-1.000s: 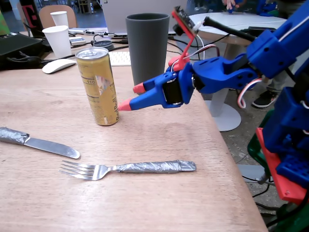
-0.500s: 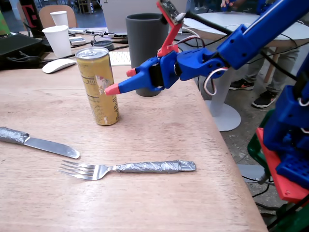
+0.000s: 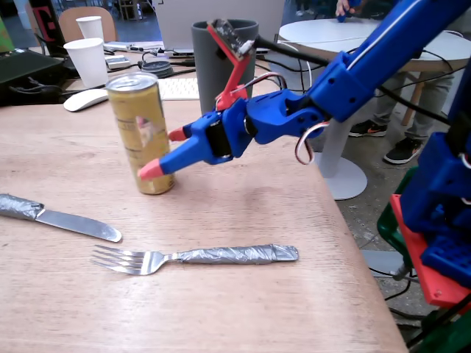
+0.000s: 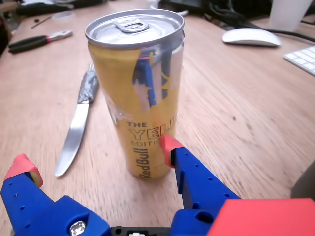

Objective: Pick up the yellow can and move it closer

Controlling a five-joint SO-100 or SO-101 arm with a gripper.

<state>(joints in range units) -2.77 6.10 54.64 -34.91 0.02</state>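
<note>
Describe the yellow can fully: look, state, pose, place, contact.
The yellow can is a tall slim metal drink can, gold-yellow with a silver top, unopened tab, and dark "Red Bull" lettering. In the fixed view it stands upright on the wooden table, in front of the grey cup. The open gripper straddles it; one red fingertip looks to be touching its side, the other stands clear.

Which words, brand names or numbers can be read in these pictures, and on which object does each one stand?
"THE": on the yellow can, wrist view.
"YEL…": below it on the can, the rest hidden by a gripper fingertip.
"EDITIO…": small, under that, cut off in the same way.
"Red Bull": dark, running up the can's side.
In the fixed view the can's print is too blurred to read. No other text is legible.
</note>
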